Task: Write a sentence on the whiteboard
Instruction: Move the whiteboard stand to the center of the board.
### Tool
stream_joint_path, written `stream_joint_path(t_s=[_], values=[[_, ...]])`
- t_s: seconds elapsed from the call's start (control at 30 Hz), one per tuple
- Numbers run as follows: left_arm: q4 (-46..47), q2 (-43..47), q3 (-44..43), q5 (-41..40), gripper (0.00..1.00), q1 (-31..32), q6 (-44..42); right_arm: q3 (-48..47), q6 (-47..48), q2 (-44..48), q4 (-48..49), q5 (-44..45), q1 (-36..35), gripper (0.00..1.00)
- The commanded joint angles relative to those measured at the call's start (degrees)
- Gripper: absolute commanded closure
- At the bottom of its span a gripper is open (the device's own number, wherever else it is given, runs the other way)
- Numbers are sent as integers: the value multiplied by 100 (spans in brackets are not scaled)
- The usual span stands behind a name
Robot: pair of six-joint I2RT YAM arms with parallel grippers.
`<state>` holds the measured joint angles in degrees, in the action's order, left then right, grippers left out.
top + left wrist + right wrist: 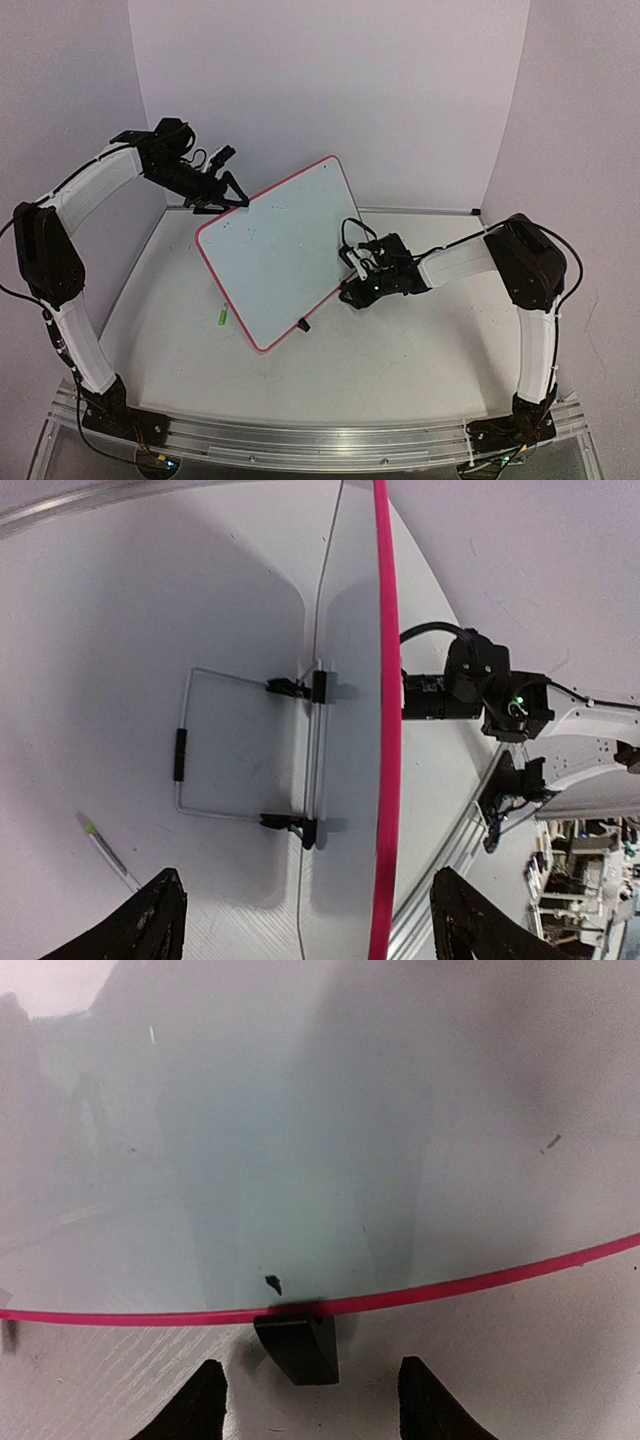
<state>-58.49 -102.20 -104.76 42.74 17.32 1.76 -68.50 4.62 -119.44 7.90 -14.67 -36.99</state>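
Observation:
The whiteboard (280, 250), white with a red-pink rim, stands tilted on the table on a wire stand (185, 750). My left gripper (233, 198) is open at its upper left corner. In the left wrist view the rim (386, 730) runs between the spread fingers (155, 920), which do not touch it. My right gripper (352, 288) is open, low at the board's right edge. In the right wrist view a black clip foot (297, 1345) under the rim (450, 1285) sits between the open fingertips (200, 1405). The board face (300, 1140) bears only small specks.
A thin pen with a green end (223, 315) lies on the table left of the board's lower edge; it also shows in the left wrist view (105, 845). White walls enclose the table at the back and sides. A metal rail (320, 435) runs along the near edge.

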Motion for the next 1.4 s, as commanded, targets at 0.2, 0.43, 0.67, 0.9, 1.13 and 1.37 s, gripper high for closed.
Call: stream_joint_path(t_s=[0.2, 0.43, 0.67, 0.9, 1.13, 1.37], values=[[1625, 1480, 907, -1545, 7, -63, 483, -238, 136, -256, 385, 59, 1, 54], [2015, 1991, 1394, -1731, 5, -296, 710, -352, 114, -414, 540, 192, -84, 66], [1969, 2183, 1681, -1728, 4, -428, 710, -70, -58, -270, 894, 795, -207, 86], [2090, 2348, 1926, -1881, 4, -536, 722, 292, -583, -38, 1045, 1953, -413, 100], [2391, 2572, 2313, -2294, 4, -589, 785, 558, -1539, 240, 685, 3330, -531, 100], [2649, 2822, 2674, -2737, 4, -599, 813, 686, -2510, 472, 3, 4646, -563, 100]])
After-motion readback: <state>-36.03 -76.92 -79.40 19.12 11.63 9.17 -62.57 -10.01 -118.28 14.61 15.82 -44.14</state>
